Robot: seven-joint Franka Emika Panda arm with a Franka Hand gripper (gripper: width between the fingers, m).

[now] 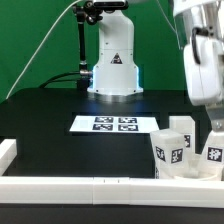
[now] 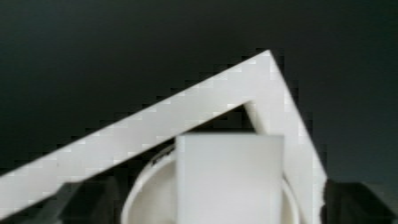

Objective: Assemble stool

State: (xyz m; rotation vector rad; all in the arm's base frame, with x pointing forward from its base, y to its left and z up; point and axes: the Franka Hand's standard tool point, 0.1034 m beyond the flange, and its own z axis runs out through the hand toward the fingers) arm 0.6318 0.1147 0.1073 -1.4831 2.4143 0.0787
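Observation:
Three white tagged stool legs stand in the table's front corner at the exterior view's right: one (image 1: pixel 170 151), one behind it (image 1: pixel 181 133) and one furthest right (image 1: pixel 214 155). My gripper (image 1: pixel 210 127) hangs just above the rightmost leg. In the wrist view a white block leg (image 2: pixel 231 175) stands upright between my dark fingers (image 2: pixel 75 203), with a gap on each side, so the gripper (image 2: pixel 228 208) is open. A curved white edge (image 2: pixel 153 190) behind the leg looks like the round seat's rim. The seat does not show clearly in the exterior view.
White border rails run along the table's front (image 1: pixel 100 186) and the exterior view's left (image 1: pixel 8 152); the front one meets the right-hand rail in a corner in the wrist view (image 2: pixel 263 60). The marker board (image 1: pixel 113 124) lies mid-table before the robot base (image 1: pixel 113 70).

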